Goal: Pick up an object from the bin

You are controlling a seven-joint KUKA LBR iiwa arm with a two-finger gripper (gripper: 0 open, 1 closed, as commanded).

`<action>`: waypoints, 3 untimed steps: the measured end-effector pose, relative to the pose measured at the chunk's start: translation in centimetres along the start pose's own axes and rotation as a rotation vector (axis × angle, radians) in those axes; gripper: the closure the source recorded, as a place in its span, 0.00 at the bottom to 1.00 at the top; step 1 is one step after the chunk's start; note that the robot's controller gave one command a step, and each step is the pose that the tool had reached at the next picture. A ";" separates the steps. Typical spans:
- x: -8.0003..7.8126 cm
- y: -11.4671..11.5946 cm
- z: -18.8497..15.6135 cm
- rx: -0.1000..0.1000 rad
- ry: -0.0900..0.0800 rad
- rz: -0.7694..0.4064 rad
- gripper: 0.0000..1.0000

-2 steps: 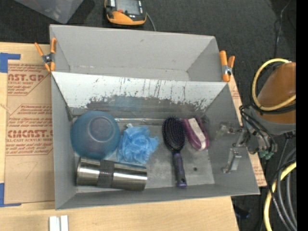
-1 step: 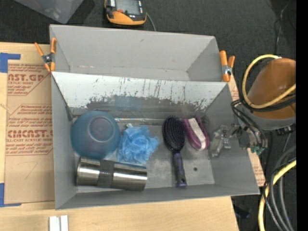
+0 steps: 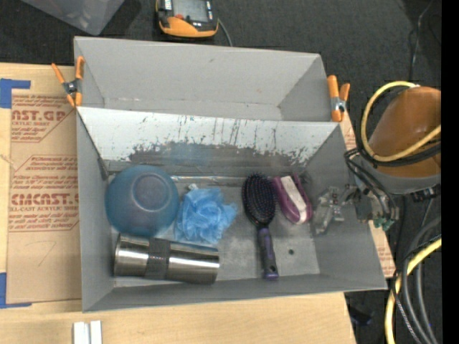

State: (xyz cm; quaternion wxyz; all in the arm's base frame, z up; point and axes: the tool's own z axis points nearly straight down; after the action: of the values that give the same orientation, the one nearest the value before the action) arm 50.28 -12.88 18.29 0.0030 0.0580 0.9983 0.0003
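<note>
At the right wall of the bin (image 3: 348, 260), the gripper (image 3: 326, 210) is hanging just beside a purple-and-white brush (image 3: 292, 198); how open it is, I cannot tell. So close, it is probably risking scraping that wall.

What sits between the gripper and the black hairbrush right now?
A purple-and-white oblong thing lies between the gripper and the black hairbrush, close beside the brush head. Nothing else visible intervenes.
</note>
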 end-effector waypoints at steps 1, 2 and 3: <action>-0.8 0.5 0.3 0.001 0.000 0.034 1.00; -0.2 -1.7 11.0 0.001 -0.003 0.058 1.00; 2.1 4.3 0.9 0.003 -0.020 -0.298 1.00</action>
State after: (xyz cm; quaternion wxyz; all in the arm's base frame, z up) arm 48.68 -8.33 17.35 0.0127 -0.0907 0.9958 -0.0020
